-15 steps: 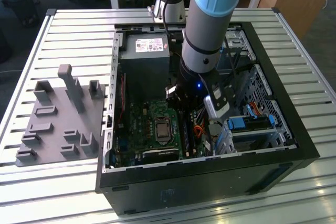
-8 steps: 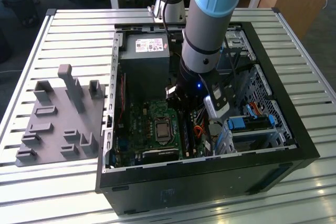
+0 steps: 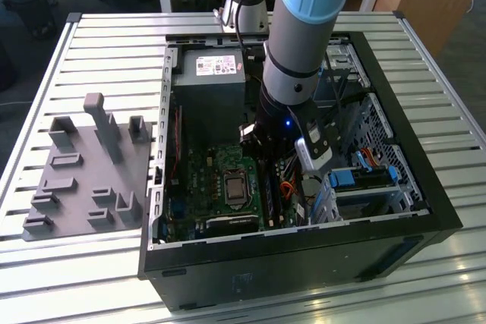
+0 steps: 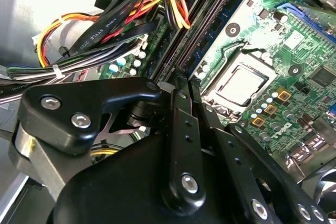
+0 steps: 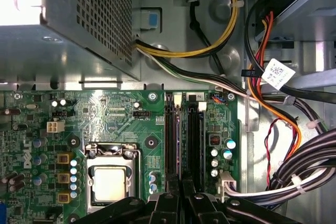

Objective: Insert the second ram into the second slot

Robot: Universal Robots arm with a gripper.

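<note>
- The black-fingered pincer (image 5: 180, 195) is down inside the open black metal computer case (image 3: 288, 271). It hangs over the green motherboard, at about three o'clock from the silver square processor socket (image 5: 110, 182).
- Its fingers (image 4: 181, 114) are drawn narrow, almost together. They pinch nothing.
- The fingers are over the bank of long black memory slots (image 5: 195, 140). I take the second slot (image 5: 180, 108) to be the one right under them. Whether the stick is already bedded, I can't say.
- To do this well, I'd keep the stick dead parallel to the slot and upright, with both ends level. A tilt would jam one corner.
- The press should go straight down and even, until the white end clips (image 5: 176, 98) can close.
- The bundle of black, red and yellow cables (image 5: 294, 177) sits near, at three o'clock of the slots. The arm's wrist ought to stay off it.
- The grey moulded parts holder (image 3: 83, 180) rests on the slatted metal tabletop (image 3: 99, 43), at nine o'clock of the case in the exterior view.
</note>
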